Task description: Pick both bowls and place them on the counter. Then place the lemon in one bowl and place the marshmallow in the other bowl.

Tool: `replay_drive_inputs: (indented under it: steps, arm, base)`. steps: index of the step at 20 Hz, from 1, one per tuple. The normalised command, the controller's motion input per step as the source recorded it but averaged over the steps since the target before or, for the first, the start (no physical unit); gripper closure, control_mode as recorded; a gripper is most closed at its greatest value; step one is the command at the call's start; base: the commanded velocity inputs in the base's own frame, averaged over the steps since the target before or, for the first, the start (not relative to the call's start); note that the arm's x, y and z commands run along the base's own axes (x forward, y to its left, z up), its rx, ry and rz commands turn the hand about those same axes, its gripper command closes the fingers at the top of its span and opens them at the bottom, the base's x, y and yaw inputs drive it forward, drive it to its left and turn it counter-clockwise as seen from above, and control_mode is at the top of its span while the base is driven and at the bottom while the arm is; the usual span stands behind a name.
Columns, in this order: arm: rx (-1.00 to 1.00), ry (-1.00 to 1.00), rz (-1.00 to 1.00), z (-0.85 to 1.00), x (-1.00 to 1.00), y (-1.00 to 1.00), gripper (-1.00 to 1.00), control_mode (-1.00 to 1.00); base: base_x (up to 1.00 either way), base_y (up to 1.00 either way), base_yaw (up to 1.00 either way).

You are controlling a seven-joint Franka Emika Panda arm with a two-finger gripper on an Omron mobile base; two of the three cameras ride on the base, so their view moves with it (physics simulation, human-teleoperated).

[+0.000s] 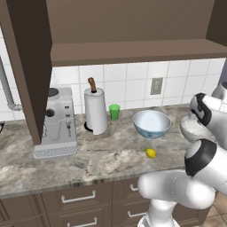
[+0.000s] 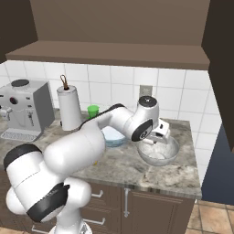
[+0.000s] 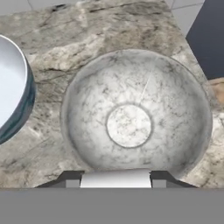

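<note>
Hiding behind arm, marbled bowl (image 1: 191, 128), gripper (image 2: 160, 134) jaws unclear

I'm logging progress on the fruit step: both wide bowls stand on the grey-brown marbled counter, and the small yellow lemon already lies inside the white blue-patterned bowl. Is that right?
Not quite. Both bowls are on the grey-brown marbled counter, but the small yellow lemon lies on the stone in front of the white blue-patterned bowl, not inside it; the left base view shows this. The grey-white marbled bowl holds nothing, as the hand view shows.
</note>
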Motion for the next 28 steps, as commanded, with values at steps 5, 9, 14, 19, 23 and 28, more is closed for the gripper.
replay_drive_inputs:
  steps: [5, 9, 14, 19, 23, 28]
  arm:
    - [0.0, 0.0, 0.0, -0.32, 0.14, -0.24, 1.0, -1.0]
    - [-0.03, 0.0, 0.0, -0.43, 0.22, 0.0, 1.0, -1.0]
    - [-0.02, 0.0, 0.0, -0.21, 0.29, 0.0, 1.0, -1.0]
    - [0.0, 0.09, 0.0, -0.21, 0.15, -0.07, 1.0, -1.0]
    - [0.0, 0.14, 0.0, -0.2, 0.04, -0.05, 1.0, -1.0]
    - [0.0, 0.11, 0.0, -0.15, 0.03, -0.07, 1.0, -1.0]
  base:
    - [0.0, 0.0, 0.0]
    - [0.0, 0.0, 0.0]
    - [0.0, 0.0, 0.0]
    - [0.0, 0.0, 0.0]
    - [0.0, 0.0, 0.0]
    - [0.0, 0.0, 0.0]
